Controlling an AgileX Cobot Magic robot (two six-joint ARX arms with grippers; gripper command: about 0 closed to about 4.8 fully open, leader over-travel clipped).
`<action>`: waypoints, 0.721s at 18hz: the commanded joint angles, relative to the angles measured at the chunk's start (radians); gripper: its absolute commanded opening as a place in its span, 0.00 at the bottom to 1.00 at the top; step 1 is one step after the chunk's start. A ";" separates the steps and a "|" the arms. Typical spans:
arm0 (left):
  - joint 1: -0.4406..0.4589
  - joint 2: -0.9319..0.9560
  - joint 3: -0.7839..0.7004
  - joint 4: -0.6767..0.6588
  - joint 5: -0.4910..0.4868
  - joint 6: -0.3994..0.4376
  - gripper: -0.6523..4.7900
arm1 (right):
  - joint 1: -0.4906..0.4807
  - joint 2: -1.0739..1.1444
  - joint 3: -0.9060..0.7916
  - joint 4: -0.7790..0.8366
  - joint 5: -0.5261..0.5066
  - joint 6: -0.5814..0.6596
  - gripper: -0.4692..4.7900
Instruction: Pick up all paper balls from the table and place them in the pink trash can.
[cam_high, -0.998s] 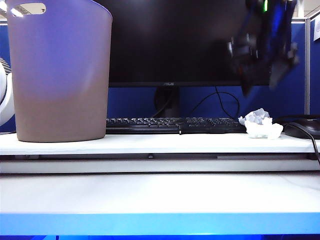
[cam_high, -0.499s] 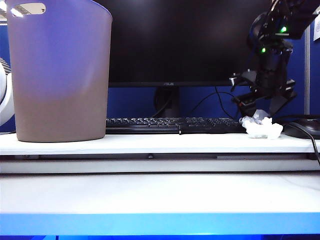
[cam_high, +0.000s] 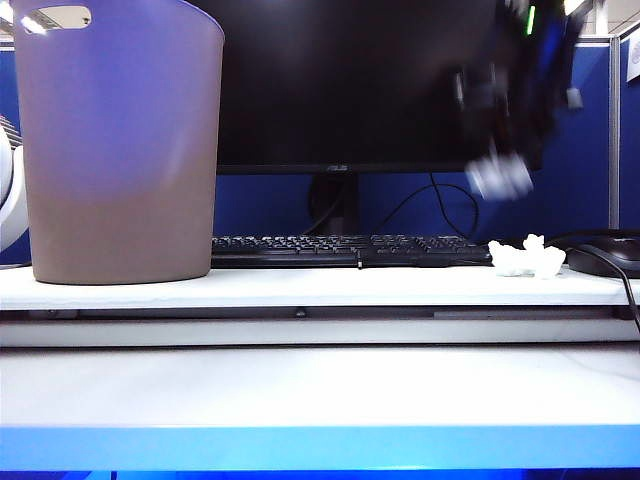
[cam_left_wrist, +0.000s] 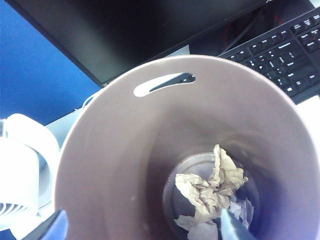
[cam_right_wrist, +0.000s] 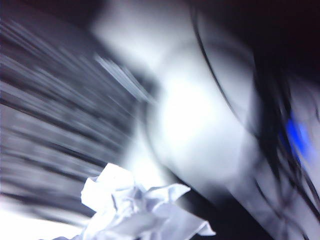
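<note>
Exterior view puts the pink trash can (cam_high: 118, 150) at far left of the table (cam_high: 320, 385), while the right gripper (cam_high: 503, 165), blurred at upper right, is clamped on a bluish-white paper ball (cam_high: 500, 177); the carry must run leftward across the whole frame. Another white paper ball (cam_high: 527, 259) lies below it. Left gripper, unseen but spread wide and empty, hangs over the bin's mouth.
</note>
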 joint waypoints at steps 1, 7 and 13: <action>0.000 -0.003 0.003 0.014 -0.029 0.000 0.86 | 0.051 -0.118 0.129 0.013 -0.649 0.166 0.09; 0.000 -0.125 0.004 0.002 -0.074 0.016 0.84 | 0.407 -0.106 0.214 0.311 -0.682 0.257 0.09; 0.000 -0.385 0.010 0.005 -0.032 -0.003 0.84 | 0.526 0.083 0.214 0.560 -0.651 0.400 0.80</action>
